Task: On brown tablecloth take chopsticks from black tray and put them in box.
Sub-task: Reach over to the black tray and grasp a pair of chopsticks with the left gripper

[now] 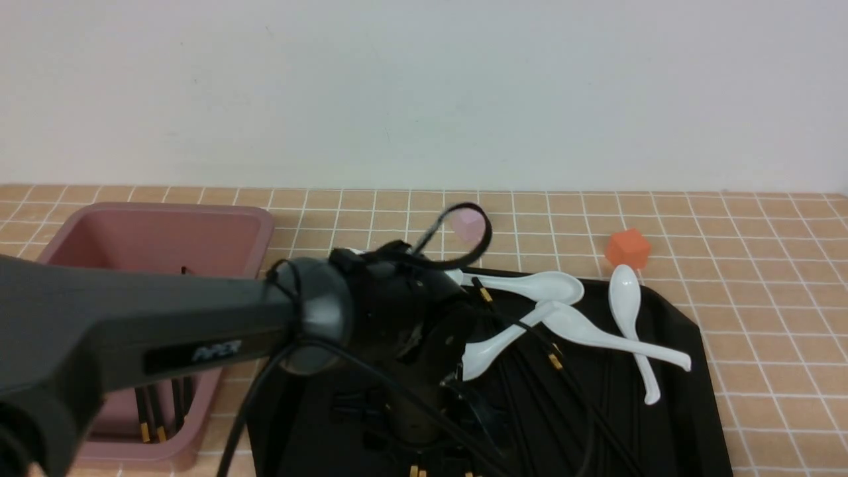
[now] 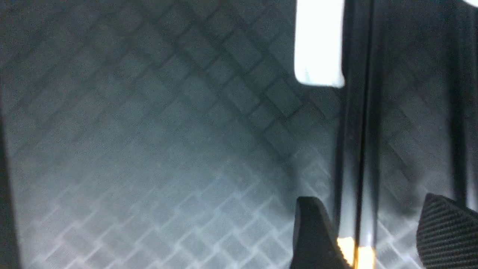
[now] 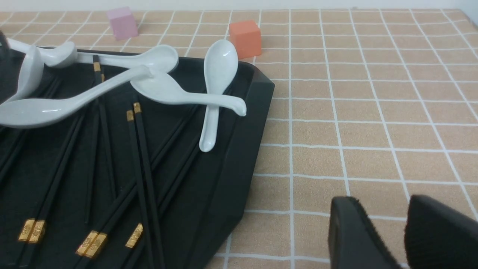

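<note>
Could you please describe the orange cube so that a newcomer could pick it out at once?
Find the black tray on the brown tablecloth and go to its far right corner. Just beyond the rim, on the cloth, sits the orange cube, beside the bowl of a white spoon. The only other cube is pale pink and sits farther left.

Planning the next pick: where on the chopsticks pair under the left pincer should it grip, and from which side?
Probably near the gold bands, from straight above: the chopsticks lie flat, side by side on the black tray, and the open left pincer straddles them there, a finger on each side.
</note>
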Controlling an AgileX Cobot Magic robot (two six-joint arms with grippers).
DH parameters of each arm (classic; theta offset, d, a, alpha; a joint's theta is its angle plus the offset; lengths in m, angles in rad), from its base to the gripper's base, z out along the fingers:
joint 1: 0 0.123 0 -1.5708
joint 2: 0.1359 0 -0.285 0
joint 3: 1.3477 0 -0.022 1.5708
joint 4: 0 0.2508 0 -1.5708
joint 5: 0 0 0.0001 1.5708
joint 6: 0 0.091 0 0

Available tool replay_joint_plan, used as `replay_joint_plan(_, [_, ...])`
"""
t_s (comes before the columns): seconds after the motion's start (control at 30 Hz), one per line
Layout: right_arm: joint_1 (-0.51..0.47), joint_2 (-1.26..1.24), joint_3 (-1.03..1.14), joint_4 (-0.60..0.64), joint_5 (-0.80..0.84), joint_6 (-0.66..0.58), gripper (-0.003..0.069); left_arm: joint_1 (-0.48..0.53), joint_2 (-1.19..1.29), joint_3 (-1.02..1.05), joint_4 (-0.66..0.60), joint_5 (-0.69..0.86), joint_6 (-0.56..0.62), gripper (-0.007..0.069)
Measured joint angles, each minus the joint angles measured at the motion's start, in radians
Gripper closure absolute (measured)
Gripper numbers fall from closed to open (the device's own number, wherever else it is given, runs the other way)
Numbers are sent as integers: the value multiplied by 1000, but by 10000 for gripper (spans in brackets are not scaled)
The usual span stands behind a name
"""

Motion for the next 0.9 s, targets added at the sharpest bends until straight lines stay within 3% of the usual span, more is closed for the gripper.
replay_joint_plan(0.3, [0, 0, 0, 0, 0, 0, 419, 0, 29, -12, 0, -3, 0, 299])
replay_joint_plan(0.53, [0, 0, 0, 0, 0, 0, 419, -7, 36, -23, 7, 14, -3, 499])
replay_joint_plan(0.9, [0, 0, 0, 0, 0, 0, 419, -7, -15, -10, 44, 64, -3, 503])
